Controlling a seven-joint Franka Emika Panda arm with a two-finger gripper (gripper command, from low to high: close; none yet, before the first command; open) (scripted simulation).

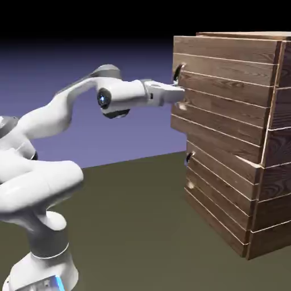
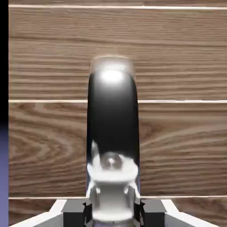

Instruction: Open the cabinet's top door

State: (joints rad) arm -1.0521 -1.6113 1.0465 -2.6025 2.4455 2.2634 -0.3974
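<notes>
Here my gripper (image 1: 181, 98) sits at the front face of the cabinet (image 1: 238, 142), level with the upper planks of the top door (image 1: 227, 96). In the hand view the dark handle (image 2: 113, 119) fills the middle, and both grey fingers (image 2: 73, 208) stand tight against its lower end, so I judge the gripper closed on the handle. In the exterior view the door's lower edge seems to stand slightly proud of the lower panel (image 1: 219, 187); I judge the door already ajar.

Procedure for the pull:
- Keep the grip firm; the handle is glossy and curved, so it may slip.
- Draw back along an arc around the hinge, not in a straight line. The hinge side is visible in the exterior view; it is the right edge.
- Let the wrist turn with the door, so the fingers stay square on the handle.
- Move slowly; a fast tug may cost me the grip.
</notes>
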